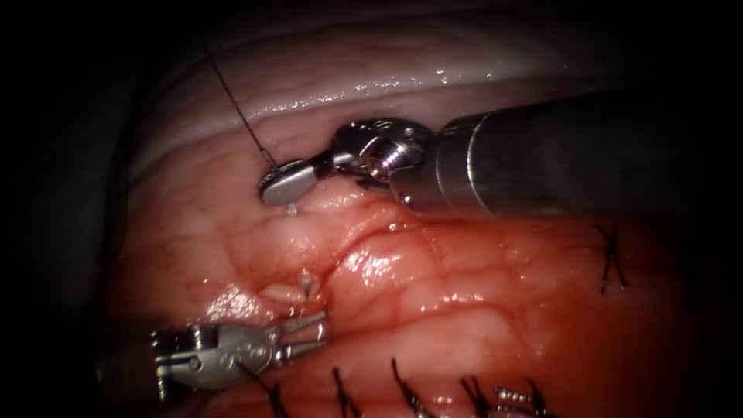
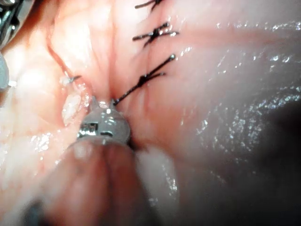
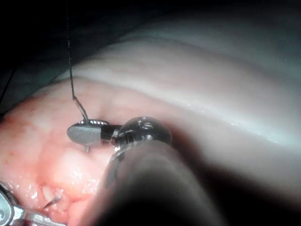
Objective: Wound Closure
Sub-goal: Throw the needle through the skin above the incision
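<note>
Jaws first: my right tool [image 1: 288,183] has its jaws together, clamped on the thread [image 1: 232,101] and what looks like the needle's tail end, with a short pale stub poking out beneath them. My left tool [image 1: 306,333] has its jaws slightly apart and holds nothing.

I judge the needle [image 1: 308,283] to be in the tissue [image 1: 464,310]: a small glinting bit shows at a pale nick beside the cut [image 1: 364,248], on its left side. I cannot make out the curve, so I cannot say where along it anything grips. That spot lies just above and ahead of my left tool's tips, and well below my right tool, so the left arm is the nearer one. The thread runs up and to the left from the right tool, taut, a long straight line off into the dark.

Counting: one thread in play, one needle site, two tools. One finished stitch [image 1: 613,259] sits far right, and a row of about five knotted stitches [image 1: 402,383] runs along the lower edge.
</note>
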